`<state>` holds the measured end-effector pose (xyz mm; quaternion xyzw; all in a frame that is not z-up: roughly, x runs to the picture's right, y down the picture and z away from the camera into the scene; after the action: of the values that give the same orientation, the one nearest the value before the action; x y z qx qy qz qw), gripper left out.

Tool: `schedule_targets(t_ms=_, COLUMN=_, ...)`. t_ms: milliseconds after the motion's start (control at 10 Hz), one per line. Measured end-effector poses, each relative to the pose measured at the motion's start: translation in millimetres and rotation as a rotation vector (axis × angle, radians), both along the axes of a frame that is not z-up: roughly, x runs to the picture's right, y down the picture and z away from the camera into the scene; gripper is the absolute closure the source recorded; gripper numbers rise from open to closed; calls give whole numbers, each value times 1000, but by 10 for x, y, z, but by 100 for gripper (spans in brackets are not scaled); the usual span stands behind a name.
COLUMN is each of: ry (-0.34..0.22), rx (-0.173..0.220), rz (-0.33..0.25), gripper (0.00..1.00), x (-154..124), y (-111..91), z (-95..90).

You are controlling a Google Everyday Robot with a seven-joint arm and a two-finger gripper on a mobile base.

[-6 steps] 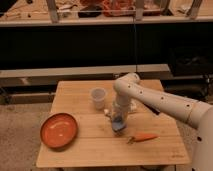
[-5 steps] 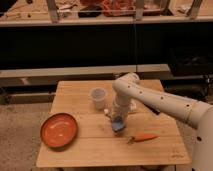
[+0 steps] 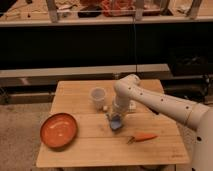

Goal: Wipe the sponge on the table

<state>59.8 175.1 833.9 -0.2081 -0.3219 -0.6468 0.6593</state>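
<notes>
- one table [image 3: 90,145], light wood planks, sitting in the lower middle of the frame
- one sponge [image 3: 116,124], pale blue, lying on the table a bit right of centre, just under the gripper
- one gripper [image 3: 118,118], pointing down and sitting right on top of the sponge; it is shut, but cannot tell whether it is pinching the sponge
- one arm [image 3: 155,100], white, reaching in from the right edge of the frame and bending down over the table centre
- one clear cup [image 3: 98,96], standing upright at upper centre of the table, left of the gripper and apart from it
- one small white bit [image 3: 105,107], lying just beside the cup's base
- one white packet [image 3: 132,106], showing partly behind the arm
- one orange bowl [image 3: 58,131], sitting at the table's left edge, well apart from the sponge
- one carrot [image 3: 143,136], lying lower right of the sponge, near it but not touching
- one grey shelf [image 3: 60,72], running across behind the table
- versus half a second ago: gripper and sponge are staying at about the same spot; cup, bowl and carrot are showing no shift
</notes>
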Motion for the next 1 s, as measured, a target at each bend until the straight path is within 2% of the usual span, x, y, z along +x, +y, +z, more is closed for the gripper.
schedule_targets(t_ms=200, ry=-19, rx=9, rz=-42, gripper=100, x=-194, y=44, z=47)
schedule_targets(t_ms=500, ry=-55, rx=-5, rz=-100, gripper=100, x=-437, y=212, z=116)
schedule_targets(t_ms=700, ry=-99, rx=-11, rz=-136, gripper=100, x=-537, y=363, z=43)
schedule_targets(t_ms=1000, ry=-173, rx=3, rz=-186, gripper=100, x=-657, y=559, z=-195)
